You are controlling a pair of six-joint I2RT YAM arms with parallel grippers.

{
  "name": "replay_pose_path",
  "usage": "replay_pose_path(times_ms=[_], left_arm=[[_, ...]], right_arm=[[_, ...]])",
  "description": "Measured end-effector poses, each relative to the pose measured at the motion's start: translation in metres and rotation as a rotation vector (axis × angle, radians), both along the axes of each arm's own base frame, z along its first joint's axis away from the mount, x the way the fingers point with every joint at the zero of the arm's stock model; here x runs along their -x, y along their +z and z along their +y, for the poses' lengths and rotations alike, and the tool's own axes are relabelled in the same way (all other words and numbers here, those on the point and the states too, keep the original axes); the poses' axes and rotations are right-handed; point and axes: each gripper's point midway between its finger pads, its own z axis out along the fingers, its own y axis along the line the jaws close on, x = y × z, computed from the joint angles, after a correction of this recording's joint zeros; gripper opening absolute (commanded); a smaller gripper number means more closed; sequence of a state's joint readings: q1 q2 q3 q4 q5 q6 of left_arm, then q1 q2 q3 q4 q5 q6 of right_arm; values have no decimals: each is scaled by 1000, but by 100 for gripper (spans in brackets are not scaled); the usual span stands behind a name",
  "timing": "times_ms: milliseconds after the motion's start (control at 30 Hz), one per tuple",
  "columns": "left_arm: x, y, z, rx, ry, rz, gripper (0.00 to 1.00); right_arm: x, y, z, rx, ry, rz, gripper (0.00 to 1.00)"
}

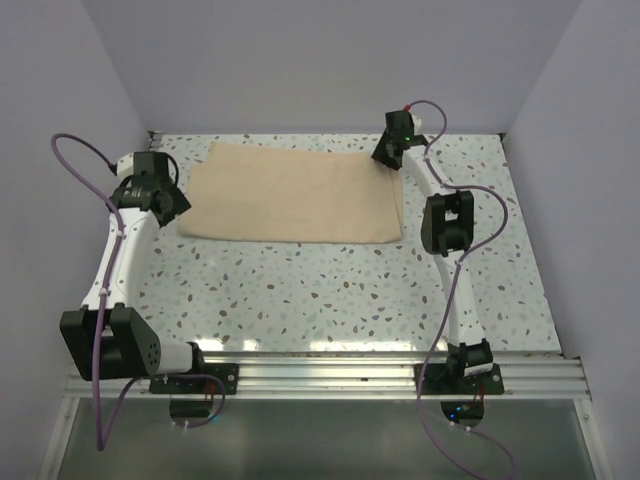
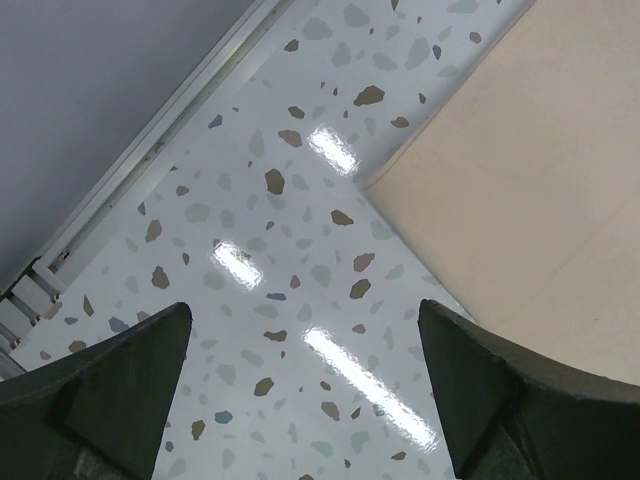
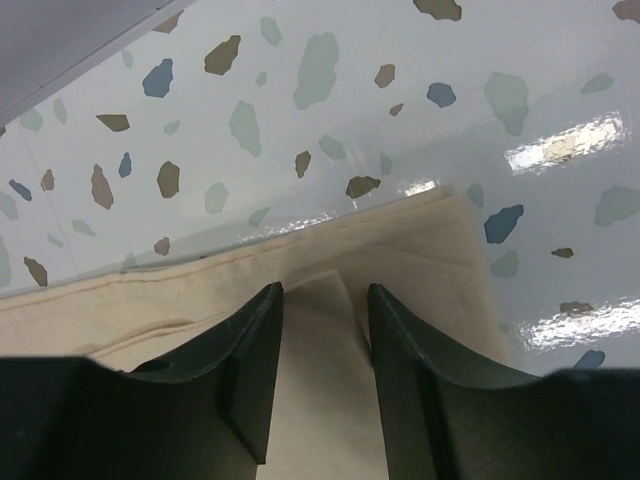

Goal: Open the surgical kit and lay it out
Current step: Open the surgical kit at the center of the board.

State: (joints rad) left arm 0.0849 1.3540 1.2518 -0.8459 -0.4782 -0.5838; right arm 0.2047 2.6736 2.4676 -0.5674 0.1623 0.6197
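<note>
Beige cloth wrap lay folded shut at far side of table; nothing yet unwrapped or laid out. Right gripper narrow, astride fold at far right corner; grip unclear. Left gripper wide, empty, beside left edge.

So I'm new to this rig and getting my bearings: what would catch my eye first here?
The folded beige cloth lying at the far side of the speckled table. The right gripper is at its far right corner, fingers either side of a raised fold, while the left gripper hovers wide open off its left edge.
</note>
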Motion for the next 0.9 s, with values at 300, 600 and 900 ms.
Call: replay_pose_path(times_ms=[300, 600, 900], left_arm=[[6, 6, 0, -3, 0, -17, 100], [13, 3, -2, -4, -12, -10, 100], [14, 6, -9, 16, -59, -41, 100]], right_arm=[[6, -7, 0, 22, 13, 23, 0], [22, -4, -6, 70, 18, 56, 0], [51, 58, 8, 88, 91, 28, 0]])
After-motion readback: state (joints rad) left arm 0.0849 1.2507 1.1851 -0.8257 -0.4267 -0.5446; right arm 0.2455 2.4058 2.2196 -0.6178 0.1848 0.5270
